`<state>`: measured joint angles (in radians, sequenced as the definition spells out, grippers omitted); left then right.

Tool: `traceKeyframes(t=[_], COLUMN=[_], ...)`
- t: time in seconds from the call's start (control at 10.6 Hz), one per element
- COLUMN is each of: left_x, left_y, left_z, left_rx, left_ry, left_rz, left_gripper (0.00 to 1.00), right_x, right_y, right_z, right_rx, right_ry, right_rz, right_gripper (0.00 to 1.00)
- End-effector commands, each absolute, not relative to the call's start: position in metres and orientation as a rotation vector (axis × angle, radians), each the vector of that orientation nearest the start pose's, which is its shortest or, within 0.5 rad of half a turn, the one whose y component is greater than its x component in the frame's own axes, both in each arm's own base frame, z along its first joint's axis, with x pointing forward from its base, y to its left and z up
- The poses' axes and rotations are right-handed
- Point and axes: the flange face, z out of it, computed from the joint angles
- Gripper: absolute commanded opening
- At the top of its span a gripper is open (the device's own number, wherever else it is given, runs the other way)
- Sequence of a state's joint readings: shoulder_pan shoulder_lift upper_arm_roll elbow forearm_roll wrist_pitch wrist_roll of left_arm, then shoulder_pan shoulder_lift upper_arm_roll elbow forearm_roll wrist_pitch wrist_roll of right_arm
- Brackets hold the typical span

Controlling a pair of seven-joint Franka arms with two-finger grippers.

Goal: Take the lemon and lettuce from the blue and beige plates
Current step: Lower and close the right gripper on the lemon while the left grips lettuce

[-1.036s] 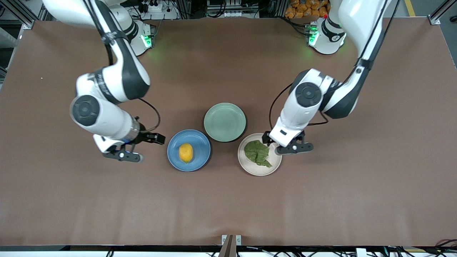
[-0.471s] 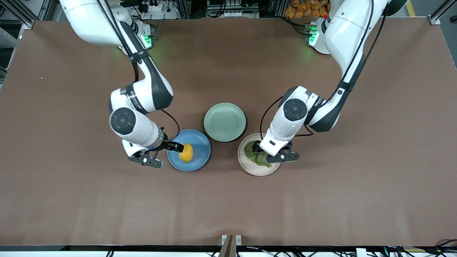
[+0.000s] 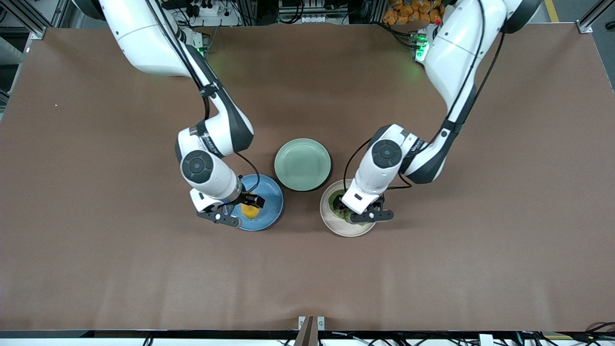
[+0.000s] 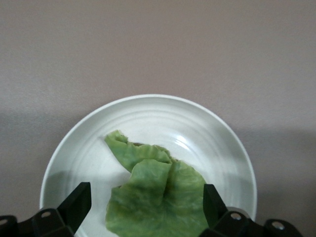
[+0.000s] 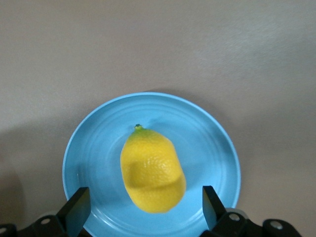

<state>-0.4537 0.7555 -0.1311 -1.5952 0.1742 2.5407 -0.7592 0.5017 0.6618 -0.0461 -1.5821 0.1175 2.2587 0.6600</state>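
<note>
over three plates, two open claws: right claw point(image 3: 244, 207) above one lemon point(image 5: 152, 170), left claw point(image 3: 358, 210) above one lettuce point(image 4: 157, 197)

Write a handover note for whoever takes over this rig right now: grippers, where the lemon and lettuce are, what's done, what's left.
Right gripper: open, poised over the yellow lemon, fingers either side, not gripping.
Left gripper: open, straddling the crumpled green lettuce leaf, not gripping.
The lemon lies on the round blue plate; the lettuce lies on the round beige plate. The round green plate is empty, farther from the front camera.
Still under way: both approaches.
Left: close, lift both items.
</note>
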Motion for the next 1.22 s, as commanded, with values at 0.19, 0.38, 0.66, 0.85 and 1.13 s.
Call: traceKeyframes(t=[0.19, 0.38, 0.66, 0.85, 1.13], left_x=[0.603, 0.601, 0.597, 0.597, 0.601], left_y=[-0.398, -0.402, -0.407, -0.407, -0.403], left_z=[0.194, 0.187, 0.182, 0.185, 0.206], left_rx=[-3.21, -3.23, -3.23, -3.23, -3.23], left_ry=[-0.131, -0.22, -0.271, -0.269, -0.294], left_rz=[-0.381, -0.403, -0.394, -0.399, -0.417], left_gripper=[1.0, 1.0, 0.17, 0.0, 0.0], right_x=[0.627, 0.626, 0.623, 0.62, 0.618], right_y=[0.32, 0.322, 0.325, 0.331, 0.332], right_z=[0.226, 0.213, 0.202, 0.197, 0.195], right_rx=[-3.121, -3.125, -3.134, -3.139, -3.15], right_ry=[0.347, 0.332, 0.323, 0.322, 0.313], right_rz=[-0.047, -0.064, -0.052, -0.043, -0.051], right_gripper=[1.0, 1.0, 1.0, 1.0, 0.77])
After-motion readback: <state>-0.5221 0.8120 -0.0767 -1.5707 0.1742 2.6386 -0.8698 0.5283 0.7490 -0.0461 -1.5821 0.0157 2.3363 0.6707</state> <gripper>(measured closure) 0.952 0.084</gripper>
